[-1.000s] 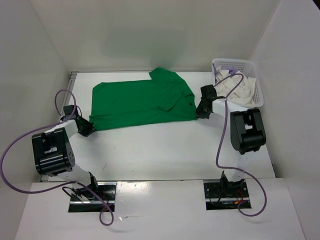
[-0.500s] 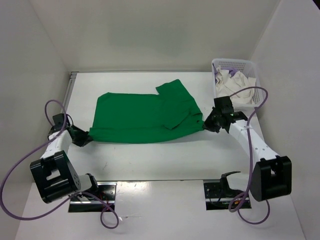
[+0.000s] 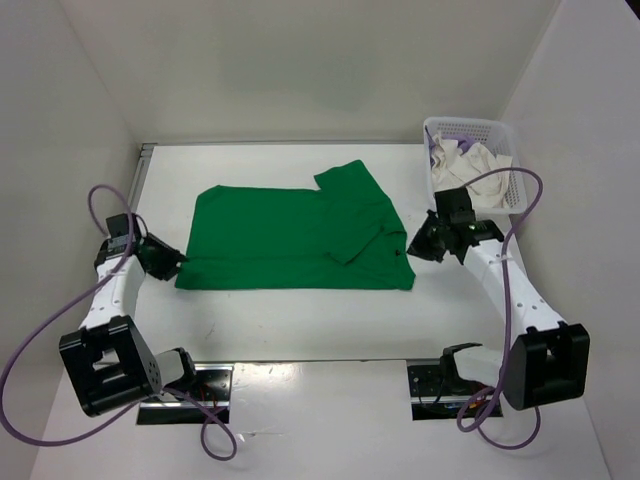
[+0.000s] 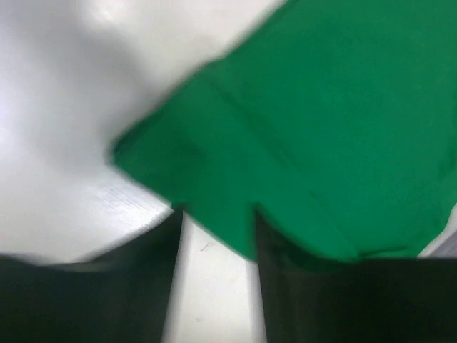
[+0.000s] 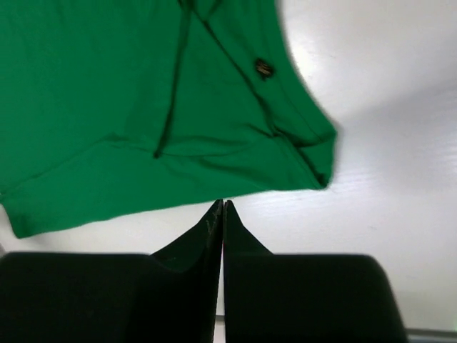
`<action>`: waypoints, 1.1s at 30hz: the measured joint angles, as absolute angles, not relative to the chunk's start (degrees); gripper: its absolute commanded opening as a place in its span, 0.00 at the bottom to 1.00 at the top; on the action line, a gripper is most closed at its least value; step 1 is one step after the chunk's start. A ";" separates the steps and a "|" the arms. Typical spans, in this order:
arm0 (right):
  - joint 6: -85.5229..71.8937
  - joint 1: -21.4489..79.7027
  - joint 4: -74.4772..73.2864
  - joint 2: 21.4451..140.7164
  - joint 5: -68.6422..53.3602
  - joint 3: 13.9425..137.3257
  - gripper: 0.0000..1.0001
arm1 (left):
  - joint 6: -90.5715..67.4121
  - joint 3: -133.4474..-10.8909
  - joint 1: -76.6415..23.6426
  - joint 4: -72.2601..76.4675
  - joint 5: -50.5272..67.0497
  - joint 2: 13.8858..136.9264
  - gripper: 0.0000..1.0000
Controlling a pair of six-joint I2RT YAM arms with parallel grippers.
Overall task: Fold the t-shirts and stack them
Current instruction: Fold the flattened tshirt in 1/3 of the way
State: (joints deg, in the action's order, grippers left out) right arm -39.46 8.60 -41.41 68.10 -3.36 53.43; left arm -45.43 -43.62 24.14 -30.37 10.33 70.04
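**Item: green t-shirt** (image 3: 290,235). Bright green, short-sleeved. It lay spread flat on the white bench (image 3: 300,320), between the left fingers (image 3: 170,262) and the right fingers (image 5: 218,221). One sleeve was folded in over the body on the side towards the right fingers, with a small dark tag near that fold. The lower hem ran straight from one pair of fingers to the other.

**Left fingers.** Parted, with bare bench showing in the gap. A corner of the green cloth lay right at their tips. The wrist view was blurred, so contact could not be judged. The left arm (image 3: 105,320) lay low, its forearm reaching away from the base and its wrist turned in towards the shirt.

**Right fingers.** Pressed tip to tip, nothing between them. The shirt's hem lay just beyond the tips, apart from them. The right arm (image 3: 510,290) stretched low and slantwise from its elbow block to the shirt's corner, with a purple cable (image 3: 530,200) looping above it.

**Container: white lattice basket** (image 3: 505,135). It stood beyond the right fingers, at the bench's far corner. It held a crumpled white t-shirt (image 3: 482,168), and a little of a lavender t-shirt (image 3: 447,140) showed at its far end.
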 measured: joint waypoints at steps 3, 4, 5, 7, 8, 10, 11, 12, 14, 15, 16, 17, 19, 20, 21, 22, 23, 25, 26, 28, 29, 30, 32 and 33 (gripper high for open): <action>-39.18 10.87 -38.02 71.20 -4.84 54.26 0.00 | -45.15 -43.77 17.69 -25.23 9.93 69.14 0.11; -39.51 13.13 -36.32 73.10 -5.19 54.26 0.00 | -45.17 -43.79 15.09 -23.97 9.26 69.08 0.11; -39.94 15.86 -34.70 75.26 -5.37 54.26 0.00 | -45.19 -43.79 12.27 -22.61 8.75 69.01 0.11; -40.91 21.67 -30.98 79.70 -6.33 54.26 0.00 | -45.17 -43.79 6.94 -20.47 7.84 69.34 0.11; -41.34 23.92 -29.19 81.71 -6.81 54.24 0.00 | -45.17 -43.79 4.95 -19.46 7.73 69.73 0.12; -42.41 28.23 -25.85 86.00 -7.55 54.28 0.00 | -45.21 -43.79 2.02 -17.15 7.77 71.57 0.13; -42.61 29.43 -24.58 87.90 -7.77 54.39 0.00 | -45.25 -43.75 1.21 -16.08 7.75 72.82 0.13; -42.78 30.06 -23.53 89.49 -7.90 54.46 0.00 | -45.34 -43.62 0.49 -14.96 7.77 74.46 0.15; -42.98 30.39 -22.35 92.36 -7.73 54.63 0.01 | -45.41 -42.68 -0.56 -13.17 7.84 76.84 0.15; -43.03 30.37 -21.96 93.65 -7.44 54.87 0.01 | -45.43 -41.91 -0.82 -12.60 7.86 77.56 0.16; -43.03 30.37 -21.54 94.54 -7.09 55.02 0.02 | -45.43 -41.10 -1.08 -12.34 7.94 77.97 0.16; -43.03 30.37 -21.15 95.24 -6.87 55.07 0.02 | -45.43 -40.34 -1.28 -12.14 8.03 78.22 0.18; -43.05 30.33 -20.34 95.96 -6.44 55.09 0.02 | -45.43 -39.16 -1.32 -11.86 7.92 78.30 0.18; -43.03 30.33 -19.88 96.27 -6.42 55.09 0.02 | -45.43 -38.76 -1.32 -11.73 7.75 78.30 0.18; -43.05 30.33 -19.49 96.62 -6.39 55.13 0.02 | -45.43 -38.52 -1.32 -11.51 7.66 78.30 0.18; -43.03 30.33 -19.11 96.92 -6.33 55.20 0.02 | -45.43 -38.33 -1.32 -11.31 7.57 78.30 0.18; -43.05 30.33 -18.72 97.34 -6.28 55.31 0.02 | -45.43 -38.20 -1.32 -11.09 7.49 78.30 0.18; -43.05 30.33 -18.55 98.15 -6.17 55.96 0.02 | -45.43 -37.95 -1.32 -10.76 7.31 78.30 0.19; -43.05 30.33 -18.39 98.70 -6.11 56.42 0.02 | -45.41 -37.80 -1.32 -10.44 7.22 78.30 0.19; -43.00 30.33 -18.22 99.79 -5.78 57.69 0.02 | -45.39 -37.47 -1.32 -10.22 6.76 78.30 0.19; -43.00 30.35 -18.00 100.38 -5.67 58.30 0.02 | -45.39 -37.36 -1.32 -10.20 6.52 78.30 0.19; -43.00 30.35 -17.85 101.10 -5.41 59.00 0.02 | -45.39 -37.32 -1.32 -10.22 6.28 78.30 0.20; -43.00 30.35 -17.47 101.86 -5.21 59.61 0.02 | -45.39 -37.08 -1.10 -10.00 6.20 78.22 0.20; -43.00 30.33 -17.39 102.17 -5.06 59.72 0.02 | -45.41 -36.99 -0.97 -10.00 6.22 78.19 0.20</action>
